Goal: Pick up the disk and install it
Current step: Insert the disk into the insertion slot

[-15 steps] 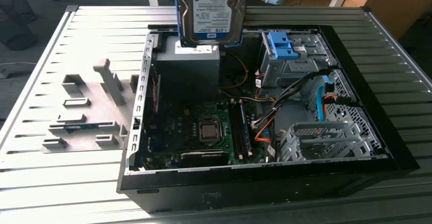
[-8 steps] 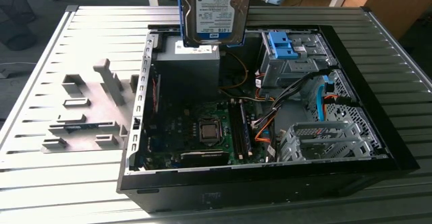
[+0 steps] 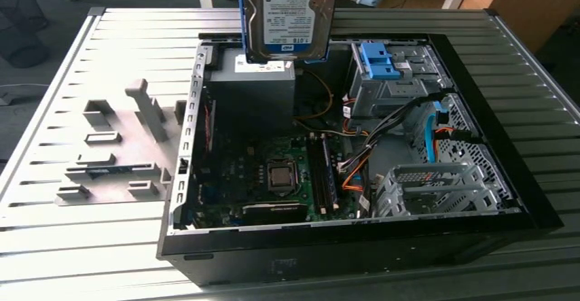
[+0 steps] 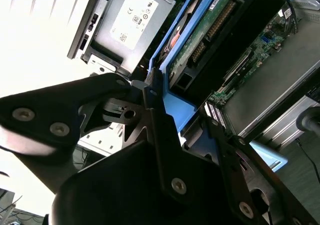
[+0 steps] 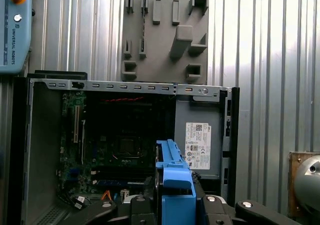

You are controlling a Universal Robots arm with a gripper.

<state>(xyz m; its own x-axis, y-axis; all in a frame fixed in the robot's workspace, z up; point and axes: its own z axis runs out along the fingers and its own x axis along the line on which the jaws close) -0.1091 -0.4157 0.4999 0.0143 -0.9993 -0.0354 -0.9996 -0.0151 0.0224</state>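
Observation:
The disk (image 3: 288, 15), a silver drive with a white-and-blue label in a blue carrier frame, hangs upright above the far edge of the open computer case (image 3: 530, 206), over the grey power supply box (image 3: 254, 87). In the second wrist view my gripper (image 4: 175, 107) is shut on the disk's blue frame (image 4: 172, 40), a black finger (image 4: 152, 100) pressed against its side, with the drive's circuit board (image 4: 210, 25) showing. In the first wrist view the blue frame's edge (image 5: 172, 170) stands between the gripper (image 5: 175, 202) fingers, above the case's inside.
Inside the case lie the motherboard (image 3: 272, 172), cables, a bare blue bracket (image 3: 379, 60) on the drive bay and a metal drive cage (image 3: 435, 189). A grey fixture plate (image 3: 109, 158) lies at the exterior view's left on the slatted table (image 3: 91, 246). A teach pendant (image 5: 12, 30) lies nearby.

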